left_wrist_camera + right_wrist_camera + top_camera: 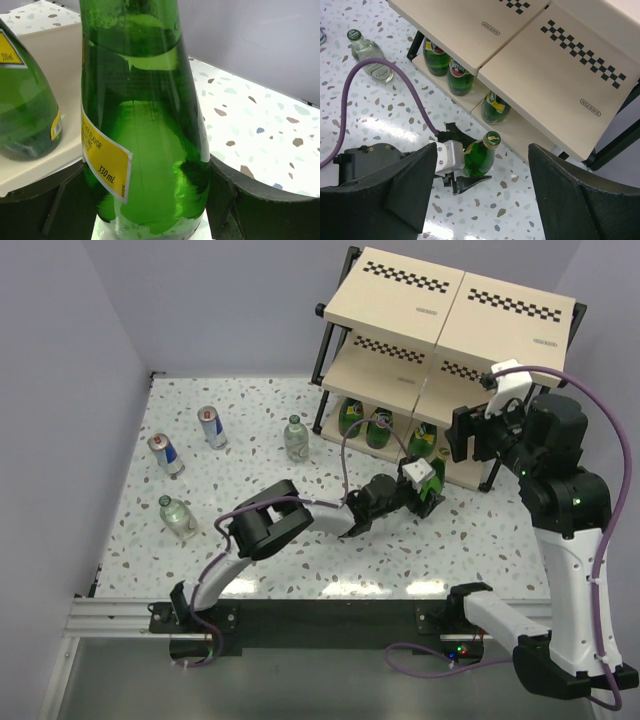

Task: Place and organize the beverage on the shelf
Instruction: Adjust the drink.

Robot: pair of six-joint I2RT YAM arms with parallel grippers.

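Green bottle filled left wrist view, clamped between left claw fingers, just short of shelf bottom board. Beyond claw, three green bottles sat in row on that board. Right claw hung above held bottle, jaws spread wide, grasping nothing. Well off to left claw's left, I saw two clear bottles and two cans standing on table.

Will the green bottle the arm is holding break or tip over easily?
Probably breakable: the green bottle looks like glass. Tall and narrow-necked, it likely tips easily. Liquid shows inside, so it's probably heavy for its size, and the glossy wall might slip in the left gripper.
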